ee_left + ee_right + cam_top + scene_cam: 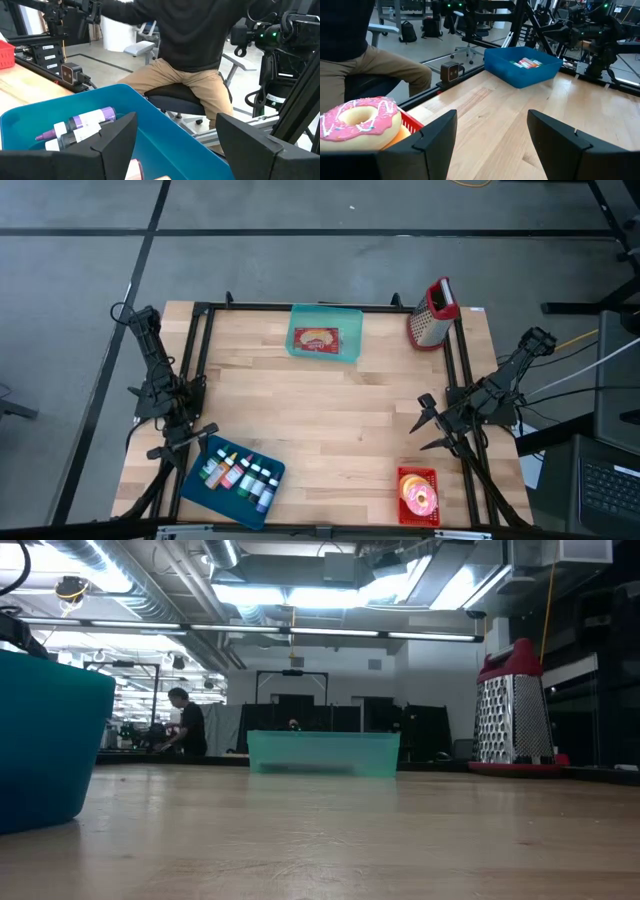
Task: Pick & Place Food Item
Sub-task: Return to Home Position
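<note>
- Your left hand (184, 442) hangs wide open and empty at the rim of the dark blue bin (205, 494). If you draw it home low, a finger could catch the bin's wall and drag or tip it.
- The food colouring bottles (240, 476) lie side by side inside that bin, so the placing looks done. A knock to the bin would roll them together or spill them onto the desk (330, 410).
- A person (185, 45) sits close beyond the desk's edge on the bin's side, as the left wrist view shows. A wide swing of that arm could reach toward them.
- The teal bin (325, 313) and the grater (430, 315) stand at the far edge, well apart from both arms. I judge little risk there.
- Your right hand (428, 423) is also spread open and holds nothing. It is near the red basket (403, 476) with the pink donut (419, 497). A low pull-back could clip that light basket and shove it off the desk.
</note>
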You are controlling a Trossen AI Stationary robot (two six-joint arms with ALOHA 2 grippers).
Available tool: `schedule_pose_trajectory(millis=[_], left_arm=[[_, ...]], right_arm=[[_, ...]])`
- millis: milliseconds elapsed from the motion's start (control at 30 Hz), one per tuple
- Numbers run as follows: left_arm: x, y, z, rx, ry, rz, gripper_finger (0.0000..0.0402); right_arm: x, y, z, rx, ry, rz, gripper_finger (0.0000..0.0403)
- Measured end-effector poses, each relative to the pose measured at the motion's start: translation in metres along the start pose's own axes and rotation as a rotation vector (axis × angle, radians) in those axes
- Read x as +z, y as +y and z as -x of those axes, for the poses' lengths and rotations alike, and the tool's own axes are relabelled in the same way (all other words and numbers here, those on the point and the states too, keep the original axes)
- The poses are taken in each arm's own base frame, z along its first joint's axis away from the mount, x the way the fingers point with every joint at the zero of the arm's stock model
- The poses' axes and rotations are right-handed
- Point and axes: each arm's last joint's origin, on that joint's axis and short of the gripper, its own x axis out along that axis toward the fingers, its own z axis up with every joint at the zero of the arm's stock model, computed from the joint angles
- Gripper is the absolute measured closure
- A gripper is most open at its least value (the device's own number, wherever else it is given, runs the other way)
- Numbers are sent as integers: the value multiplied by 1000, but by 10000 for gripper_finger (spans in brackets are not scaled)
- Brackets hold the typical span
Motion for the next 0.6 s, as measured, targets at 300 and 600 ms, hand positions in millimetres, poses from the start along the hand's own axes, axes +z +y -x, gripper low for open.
schedule_pose_trajectory(millis=[300,600], left_arm=[[2,0,1,-2,-23,0,137],[10,8,9,79,-134,8,137]], right_arm=[[0,0,0,3,-2,-2,158],[0,-7,-1,-41,6,-12,158]])
